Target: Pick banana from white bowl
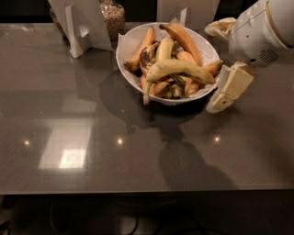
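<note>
The white bowl [133, 38] stands at the back middle of the dark grey table [92, 137], piled with bananas. The banana [177, 69] is the long pale yellow-green one lying across the top of the pile, its greenish stem hanging over the bowl's front-left rim. Orange-brown overripe bananas [183, 39] lie behind it, and a shorter yellow banana [164, 48] with black patches sits beside them. My gripper [226, 89] hangs from the white arm at the right, just outside the bowl's right rim, close to the banana's right end and not touching it.
White card stands [78, 25] and a glass jar of grain [113, 16] are at the back left. Another white stand [183, 11] is behind the bowl. The pale thing at the back right is my gripper's other finger.
</note>
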Controlling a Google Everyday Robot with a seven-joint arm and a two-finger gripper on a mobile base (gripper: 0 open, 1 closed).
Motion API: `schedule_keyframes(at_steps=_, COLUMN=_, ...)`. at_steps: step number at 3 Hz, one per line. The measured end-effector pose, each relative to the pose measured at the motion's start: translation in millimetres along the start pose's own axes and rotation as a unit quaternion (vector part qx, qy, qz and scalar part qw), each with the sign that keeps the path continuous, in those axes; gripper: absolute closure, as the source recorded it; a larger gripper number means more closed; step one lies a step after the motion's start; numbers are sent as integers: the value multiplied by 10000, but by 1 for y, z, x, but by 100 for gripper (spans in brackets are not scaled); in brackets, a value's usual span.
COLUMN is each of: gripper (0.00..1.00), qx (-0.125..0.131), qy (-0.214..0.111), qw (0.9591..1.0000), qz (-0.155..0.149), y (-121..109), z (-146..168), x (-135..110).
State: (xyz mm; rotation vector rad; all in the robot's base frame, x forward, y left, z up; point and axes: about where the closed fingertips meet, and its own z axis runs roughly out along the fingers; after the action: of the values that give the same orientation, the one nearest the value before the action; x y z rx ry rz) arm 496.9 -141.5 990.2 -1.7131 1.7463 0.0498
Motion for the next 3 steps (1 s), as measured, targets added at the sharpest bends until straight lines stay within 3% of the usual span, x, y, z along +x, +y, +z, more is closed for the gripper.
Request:
schedule_keyframes(at_steps=1, gripper=0, qx=138, qy=-324, qw=9987, qz=-379, y=-23, z=19, x=-17)
schedule_keyframes(at_steps=3, gripper=0, qx=287, qy=-356, qw=9979, qz=-452, y=-28, z=20, x=-15)
